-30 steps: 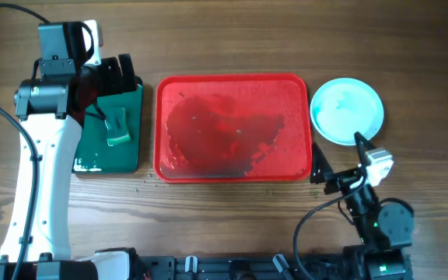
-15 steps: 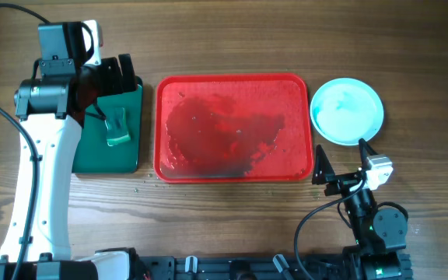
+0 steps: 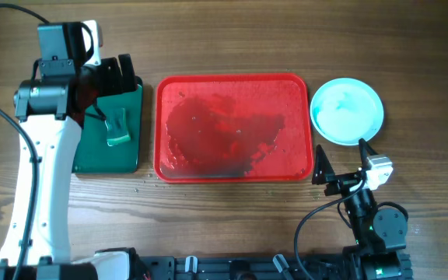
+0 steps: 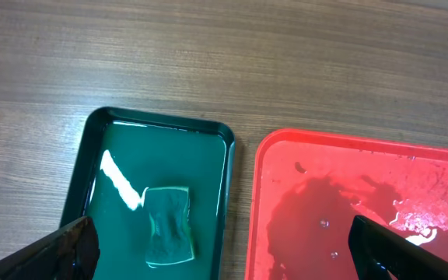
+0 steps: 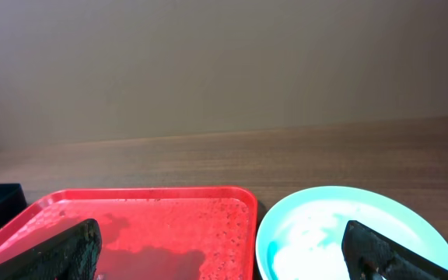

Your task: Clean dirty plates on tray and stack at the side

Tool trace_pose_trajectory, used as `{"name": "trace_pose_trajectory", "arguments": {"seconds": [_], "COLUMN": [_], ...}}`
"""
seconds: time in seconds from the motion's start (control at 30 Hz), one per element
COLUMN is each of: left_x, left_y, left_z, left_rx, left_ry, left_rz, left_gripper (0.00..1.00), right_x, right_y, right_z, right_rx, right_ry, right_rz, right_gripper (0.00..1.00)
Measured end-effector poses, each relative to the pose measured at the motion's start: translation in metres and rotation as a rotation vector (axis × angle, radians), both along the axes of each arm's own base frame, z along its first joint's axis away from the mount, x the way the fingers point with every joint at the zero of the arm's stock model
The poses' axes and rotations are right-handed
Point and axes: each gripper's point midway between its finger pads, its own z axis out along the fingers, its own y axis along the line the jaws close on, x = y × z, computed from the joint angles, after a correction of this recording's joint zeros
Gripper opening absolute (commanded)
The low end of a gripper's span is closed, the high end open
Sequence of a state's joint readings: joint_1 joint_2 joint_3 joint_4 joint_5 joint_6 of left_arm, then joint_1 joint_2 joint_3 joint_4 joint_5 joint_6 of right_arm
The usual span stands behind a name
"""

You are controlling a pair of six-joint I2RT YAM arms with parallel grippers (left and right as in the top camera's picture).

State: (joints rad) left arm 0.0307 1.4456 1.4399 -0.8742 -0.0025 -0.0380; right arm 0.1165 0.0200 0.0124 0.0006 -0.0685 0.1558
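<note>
The red tray (image 3: 169,167) lies mid-table, wet with dark smears and holding no plates; it also shows in the left wrist view (image 4: 286,155) and the right wrist view (image 5: 208,202). A pale mint plate (image 3: 347,110) sits on the table right of the tray, with faint teal streaks, also in the right wrist view (image 5: 317,225). Whether more plates lie under it I cannot tell. My left gripper (image 3: 117,71) is open and empty above the green tray's far end. My right gripper (image 3: 341,158) is open and empty, near the front right, below the plate.
A dark green tray (image 3: 92,152) left of the red tray holds a green sponge (image 3: 118,127), also in the left wrist view (image 4: 168,225). The white left arm runs down the left side. Cables lie at the front right.
The right gripper drew back slightly toward the front edge between one second and half a second ago. Since then only the left gripper has started to move.
</note>
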Motion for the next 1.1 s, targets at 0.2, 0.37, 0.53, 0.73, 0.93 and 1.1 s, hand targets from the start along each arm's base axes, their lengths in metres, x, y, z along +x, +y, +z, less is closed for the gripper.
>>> {"name": "trace_pose_trajectory", "arguments": {"seconds": [0.2, 0.37, 0.53, 0.73, 0.93, 1.1], "left_x": [-0.045, -0.111, -0.139, -0.145, -0.146, -0.143], "left_y": [-0.005, -0.007, -0.008, -0.009, -0.012, -0.013], "left_z": [0.067, 0.041, -0.007, -0.038, -0.047, -0.054], "left_rx": [0.010, 0.014, 0.008, 0.005, 0.000, -0.002], "left_ry": [-0.389, -0.636, -0.752, -0.833, -0.883, -0.919], "left_rz": [-0.011, -0.012, -0.012, -0.014, -0.028, -0.036], "left_gripper": [1.00, 1.00, 1.00, 1.00, 1.00, 1.00], "right_x": [0.000, 0.000, 0.000, 0.000, 0.000, 0.000], "right_y": [0.000, 0.000, -0.001, -0.001, -0.001, -0.001], "right_z": [-0.001, -0.001, -0.001, -0.001, -0.001, -0.001], "right_rx": [0.000, 0.000, 0.000, 0.000, 0.000, 0.000], "right_ry": [0.000, -0.002, -0.001, -0.001, -0.001, -0.001], "right_rz": [-0.003, -0.003, -0.003, -0.003, -0.003, -0.003], "right_gripper": [1.00, 1.00, 1.00, 1.00, 1.00, 1.00]}}
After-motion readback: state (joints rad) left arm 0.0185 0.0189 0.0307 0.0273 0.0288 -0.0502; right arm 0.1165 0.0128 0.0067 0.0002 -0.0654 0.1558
